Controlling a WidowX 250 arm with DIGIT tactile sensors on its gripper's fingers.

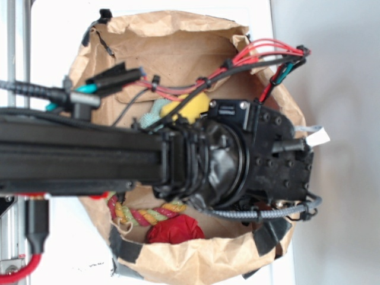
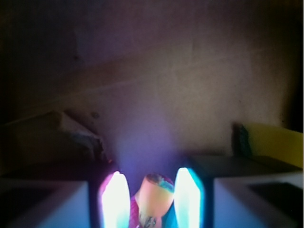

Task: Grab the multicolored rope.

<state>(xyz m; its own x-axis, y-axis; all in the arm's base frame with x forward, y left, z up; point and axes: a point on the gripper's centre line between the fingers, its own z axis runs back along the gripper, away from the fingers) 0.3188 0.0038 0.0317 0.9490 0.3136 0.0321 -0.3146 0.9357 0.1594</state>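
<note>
Glowing pincer [image 2: 152, 202] fingers [image 2: 115, 199], translucent and lit pink and cyan, stand slightly apart with the blunt, twisted end of the rope [image 2: 154, 195] lodged between them in the wrist view, though whether they truly clamp it cannot be told. From outside, the black arm [image 1: 89, 157] reaches into a crumpled brown paper bag [image 1: 178, 261], where the rope's red, yellow and green strands lie at the bag's lower edge beside a crinkled red ball [image 1: 176, 229].
</note>
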